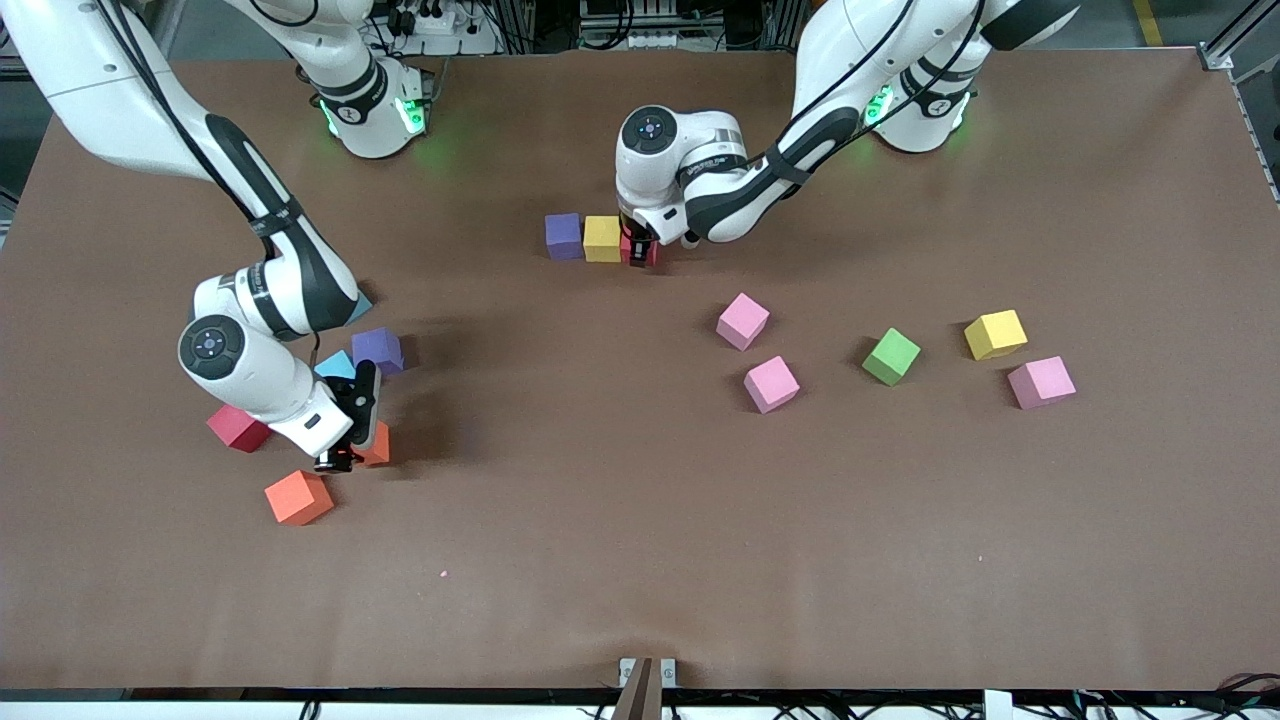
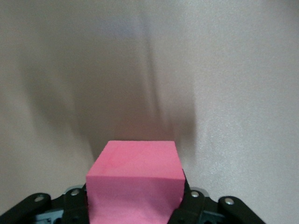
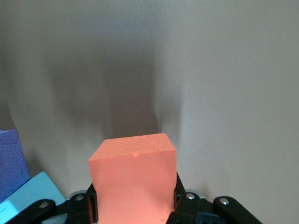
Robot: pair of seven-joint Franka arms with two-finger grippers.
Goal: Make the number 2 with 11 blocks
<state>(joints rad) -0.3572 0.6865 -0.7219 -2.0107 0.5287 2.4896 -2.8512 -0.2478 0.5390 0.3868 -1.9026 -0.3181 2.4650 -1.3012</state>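
Clamping the red block (image 1: 650,256) between its fingers, the left end effector (image 1: 640,248) sits low at the upper middle of the front view, the cube at counter (image 1: 640,560) level just beside the yellow block (image 1: 602,238) that adjoins a purple block (image 1: 563,236). This row looks like the start of the number 2. If the fingers part unevenly or lift askew, the foam could cling and drag out of line, or nudge the yellow neighbour.

The right end effector (image 1: 345,455), in the lower part of the frame toward the right arm's end of the counter, grasps an orange block (image 1: 378,447). A light blue block (image 1: 337,365) and another purple block (image 1: 378,349) lie close by. A careless lift or swing could knock these. The soft cube may also twist in the grip and later sit crooked.
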